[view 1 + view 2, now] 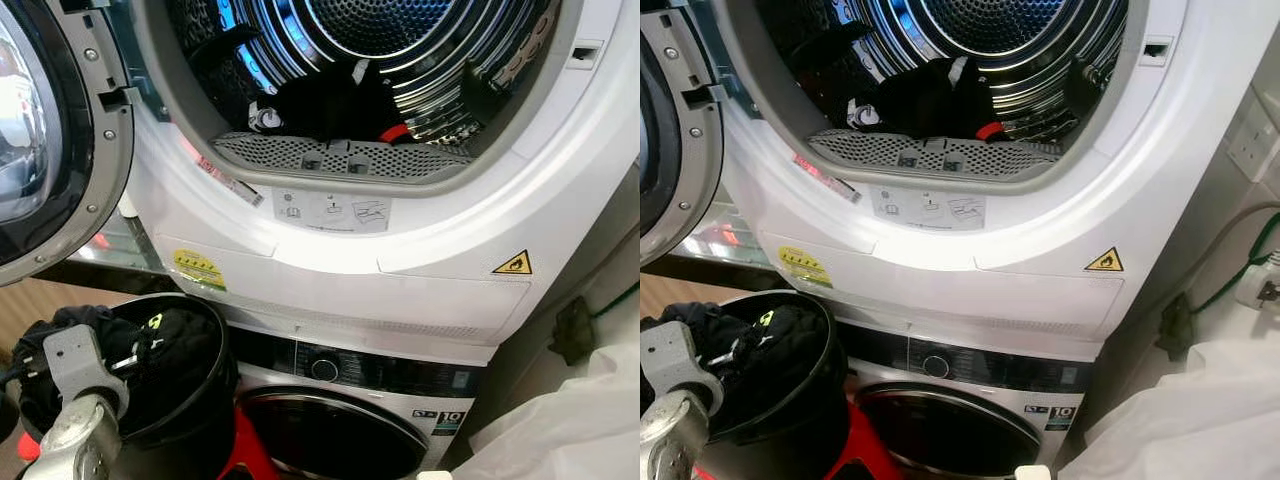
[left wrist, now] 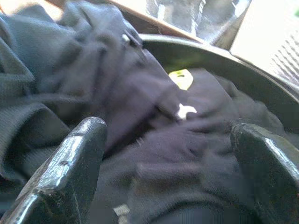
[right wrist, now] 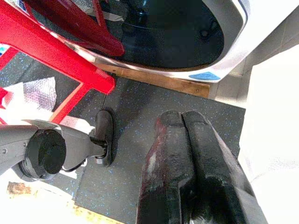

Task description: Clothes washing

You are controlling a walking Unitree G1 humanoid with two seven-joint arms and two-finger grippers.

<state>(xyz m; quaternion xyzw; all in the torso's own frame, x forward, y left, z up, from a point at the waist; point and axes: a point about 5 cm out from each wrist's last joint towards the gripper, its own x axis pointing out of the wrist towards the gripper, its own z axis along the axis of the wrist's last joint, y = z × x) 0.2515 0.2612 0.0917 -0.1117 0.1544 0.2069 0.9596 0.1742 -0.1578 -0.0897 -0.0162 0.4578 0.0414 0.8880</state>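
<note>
Left gripper [image 2: 168,154] spread wide over dark clothes [image 1: 165,345] heaped in upright black bucket [image 1: 205,400]; right gripper [image 3: 184,135] clenched, pointing floorward.

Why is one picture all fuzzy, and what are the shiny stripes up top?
Left wrist view: the clothes look smeared and out of focus, sitting close to the open left gripper. Left eye view: light glints in bright streaks off the steel drum.

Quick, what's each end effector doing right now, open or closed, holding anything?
Left end effector: open, fingers spread over the dark clothes in the black bucket.
Right end effector: closed, empty, pointing at the floor.
</note>
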